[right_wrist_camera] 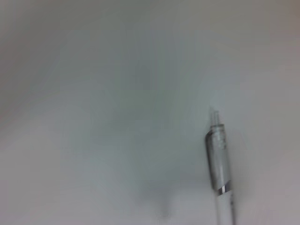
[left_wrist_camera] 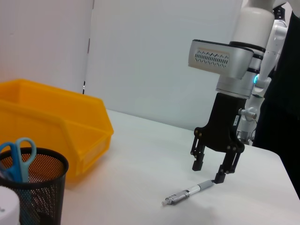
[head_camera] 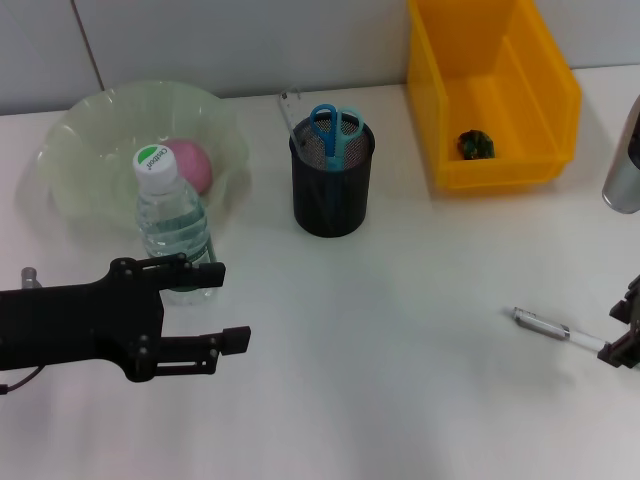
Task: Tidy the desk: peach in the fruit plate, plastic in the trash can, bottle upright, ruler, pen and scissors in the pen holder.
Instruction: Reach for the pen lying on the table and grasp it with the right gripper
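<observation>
A silver-and-white pen [head_camera: 555, 331] lies on the white table at the right; it also shows in the left wrist view [left_wrist_camera: 187, 193] and the right wrist view [right_wrist_camera: 219, 164]. My right gripper [left_wrist_camera: 208, 171] is open and hangs just above the pen's rear end; in the head view it sits at the right edge [head_camera: 625, 335]. My left gripper [head_camera: 215, 305] is open and empty, just in front of the upright water bottle [head_camera: 170, 210]. The pink peach [head_camera: 190, 163] lies in the green fruit plate [head_camera: 80, 130]. The black mesh pen holder [head_camera: 331, 190] holds blue scissors [head_camera: 335, 125] and a ruler [head_camera: 291, 112].
The yellow bin [head_camera: 500, 60] stands at the back right with a dark crumpled piece of plastic [head_camera: 476, 145] inside. A silver cylinder of the right arm [head_camera: 625, 180] shows at the right edge. Bare table lies between the holder and the pen.
</observation>
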Tool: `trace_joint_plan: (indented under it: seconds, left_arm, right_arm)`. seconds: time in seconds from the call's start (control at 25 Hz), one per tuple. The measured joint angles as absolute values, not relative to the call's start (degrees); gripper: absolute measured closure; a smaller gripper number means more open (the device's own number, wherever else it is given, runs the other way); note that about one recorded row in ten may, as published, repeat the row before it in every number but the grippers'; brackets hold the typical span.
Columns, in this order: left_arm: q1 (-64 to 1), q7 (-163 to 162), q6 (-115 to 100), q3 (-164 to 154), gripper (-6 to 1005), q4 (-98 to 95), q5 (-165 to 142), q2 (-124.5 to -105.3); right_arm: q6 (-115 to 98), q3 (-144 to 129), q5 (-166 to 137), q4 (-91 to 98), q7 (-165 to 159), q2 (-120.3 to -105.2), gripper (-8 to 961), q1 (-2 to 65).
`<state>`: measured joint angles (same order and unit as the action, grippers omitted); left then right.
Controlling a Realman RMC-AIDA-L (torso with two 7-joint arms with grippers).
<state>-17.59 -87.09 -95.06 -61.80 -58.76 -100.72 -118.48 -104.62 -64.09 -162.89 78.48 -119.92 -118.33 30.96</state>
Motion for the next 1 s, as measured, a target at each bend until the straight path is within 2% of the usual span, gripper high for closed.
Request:
trace_joint_plan:
  seconds: [1.0]
  left_arm:
    - [-18.2, -87.7, -94.7, -61.8, 192, -57.6, -100.6, -118.48]
  right_arm:
    - [-96.7, -66.4, -162.5, 72.8, -116.7, -118.99, 373, 31.9]
